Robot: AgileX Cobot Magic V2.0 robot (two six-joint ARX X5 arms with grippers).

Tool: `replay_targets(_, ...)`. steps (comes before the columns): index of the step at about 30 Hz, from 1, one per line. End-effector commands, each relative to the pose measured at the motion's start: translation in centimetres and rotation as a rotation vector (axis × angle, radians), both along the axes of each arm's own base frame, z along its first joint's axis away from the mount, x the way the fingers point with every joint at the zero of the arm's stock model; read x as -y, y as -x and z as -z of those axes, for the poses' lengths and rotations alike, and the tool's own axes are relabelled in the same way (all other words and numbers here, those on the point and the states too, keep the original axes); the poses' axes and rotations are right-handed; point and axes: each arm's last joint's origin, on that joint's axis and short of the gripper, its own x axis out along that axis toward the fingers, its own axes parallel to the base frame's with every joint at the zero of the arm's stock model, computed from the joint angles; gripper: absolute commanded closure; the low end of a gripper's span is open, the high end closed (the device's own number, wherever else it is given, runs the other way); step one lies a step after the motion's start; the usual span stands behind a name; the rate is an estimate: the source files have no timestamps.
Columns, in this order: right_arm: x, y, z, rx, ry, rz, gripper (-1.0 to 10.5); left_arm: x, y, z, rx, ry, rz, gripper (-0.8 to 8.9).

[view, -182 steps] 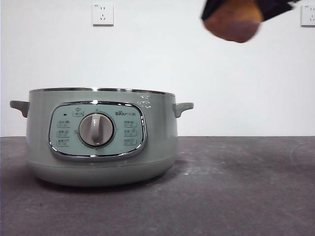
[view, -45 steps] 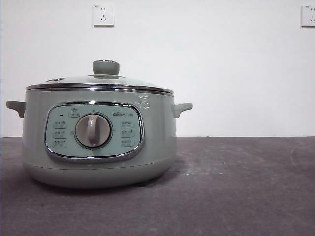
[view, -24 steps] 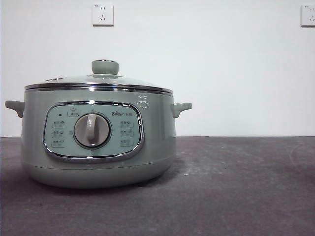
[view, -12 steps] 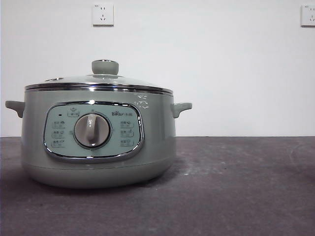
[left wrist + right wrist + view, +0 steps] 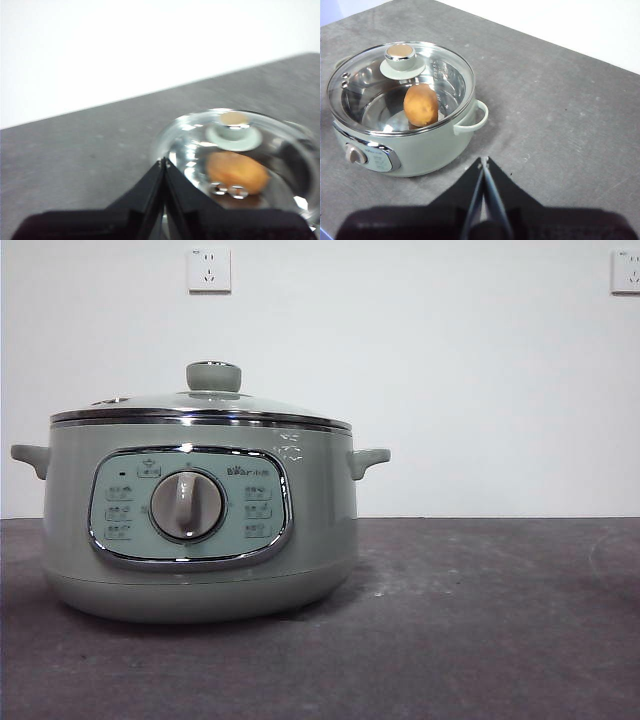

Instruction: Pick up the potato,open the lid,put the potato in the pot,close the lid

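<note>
- The potato lay inside the pot, seen through the lid, which sat level on the rim.
- The left gripper was moving clear of the pot, its jaws pressed together and holding nothing.
- The right gripper waited over the table, well apart from the pot, jaws likewise closed and empty.
- The glass lid looked breakable and slick; its knob seemed the only sound place to grip.
- The pot seemed heavy and stable.
- The table was dark grey and matte, with a white wall and two sockets behind.
</note>
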Motion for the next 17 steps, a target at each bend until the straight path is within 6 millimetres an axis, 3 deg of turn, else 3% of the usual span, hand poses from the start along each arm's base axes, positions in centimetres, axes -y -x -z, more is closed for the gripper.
replay_targets(1, 0.0, 0.0, 0.1, -0.003, -0.01, 0.007, 9.5, -0.5, -0.3, 2.8, 0.029, -0.001, -0.031, 8.16)
replay_targets(8, 0.0, 0.0, 0.1, -0.003, -0.01, 0.007, 9.5, -1.6, -0.5, 9.0, -0.008, 0.0, -0.117, 8.16)
replay_targets(17, 0.0, 0.0, 0.1, -0.003, -0.01, 0.007, 9.5, -1.9, -0.7, 12.7, -0.038, -0.002, -0.148, 8.17)
